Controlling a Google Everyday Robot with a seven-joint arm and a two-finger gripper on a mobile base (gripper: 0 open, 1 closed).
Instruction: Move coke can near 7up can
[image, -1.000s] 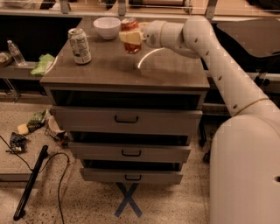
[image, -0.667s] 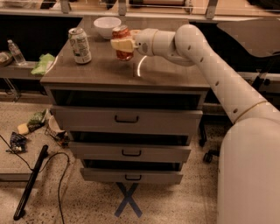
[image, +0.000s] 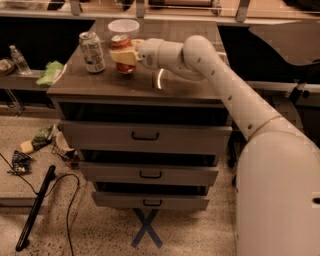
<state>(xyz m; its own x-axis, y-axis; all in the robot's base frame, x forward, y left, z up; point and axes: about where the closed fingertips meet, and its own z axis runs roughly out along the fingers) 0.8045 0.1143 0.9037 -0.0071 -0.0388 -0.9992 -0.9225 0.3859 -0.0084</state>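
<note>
The red coke can (image: 121, 44) stands upright in my gripper (image: 123, 55), whose yellowish fingers (image: 125, 56) are shut around its middle, at the left of the brown cabinet top (image: 190, 87). The pale white-and-green 7up can (image: 92, 51) stands upright a short way to the left of it, near the cabinet's left edge. The two cans are apart, with a small gap between them. My white arm reaches in from the right across the top.
A white bowl (image: 123, 26) sits just behind the coke can. The cabinet has three drawers (image: 145, 136) below. A water bottle (image: 19, 59) and green cloth (image: 50, 73) lie on a low shelf at left. Litter and a black cable lie on the floor.
My gripper has carried the coke can leftward across the cabinet top, from the middle to close beside the 7up can. The 7up can and bowl have not moved.
</note>
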